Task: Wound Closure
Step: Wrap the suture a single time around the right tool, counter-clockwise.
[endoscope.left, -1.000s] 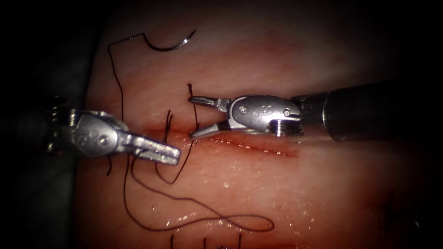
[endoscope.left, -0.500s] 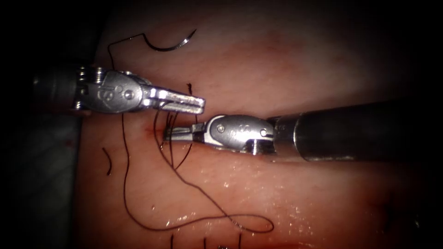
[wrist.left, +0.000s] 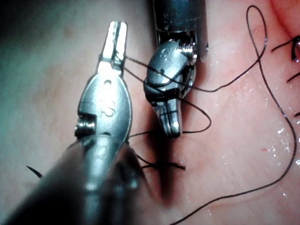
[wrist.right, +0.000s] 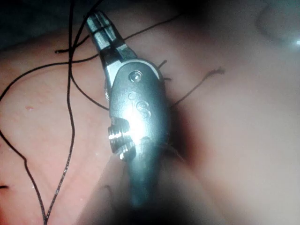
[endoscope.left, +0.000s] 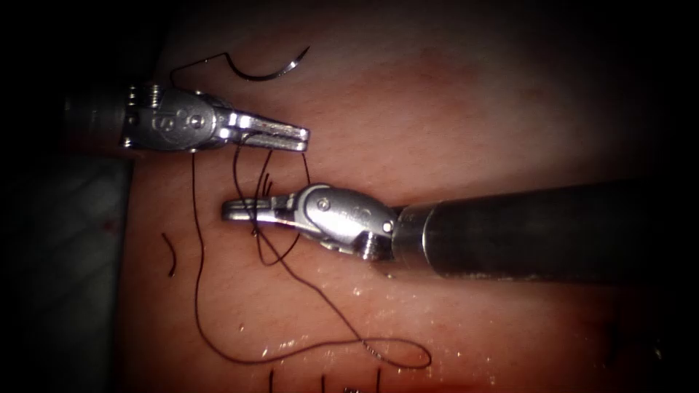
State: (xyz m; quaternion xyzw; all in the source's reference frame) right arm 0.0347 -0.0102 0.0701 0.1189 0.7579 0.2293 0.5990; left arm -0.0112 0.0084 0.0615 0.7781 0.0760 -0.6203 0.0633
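Your tissue (endoscope.left: 451, 109) spans the field, pale pink pork belly with wet glints toward the near edge. The cut (endoscope.left: 408, 207) runs left-right across the middle, mostly hidden under your right arm's shaft.

Right tool (endoscope.left: 234, 211): it enters from the right and lies along the line of the cut, tips pointing left. Jaws closed; thread is looped over the outside of them behind the tip, not gripped in them. In the left wrist view, turns of thread also wrap across this tool's body.

Left tool (endoscope.left: 297, 135): it sits on the far side of the cut, tips pointing right, jaws closed on a strand of thread (endoscope.left: 291, 349) that drops from them toward the right tool. The left wrist view shows the same strand leaving its tips.

Key relation: your two tips lie near each other, left tool farther, right tool nearer, with short thread spans running between them over the left end of the cut. Slack thread makes a long loop on the near side.

Needle (endoscope.left: 269, 69): free, lying flat on the tissue surface at the far left, not in the tissue, held by neither tool. Your left tool is the closer one. A short cut end of thread (endoscope.left: 171, 255) lies at near left.
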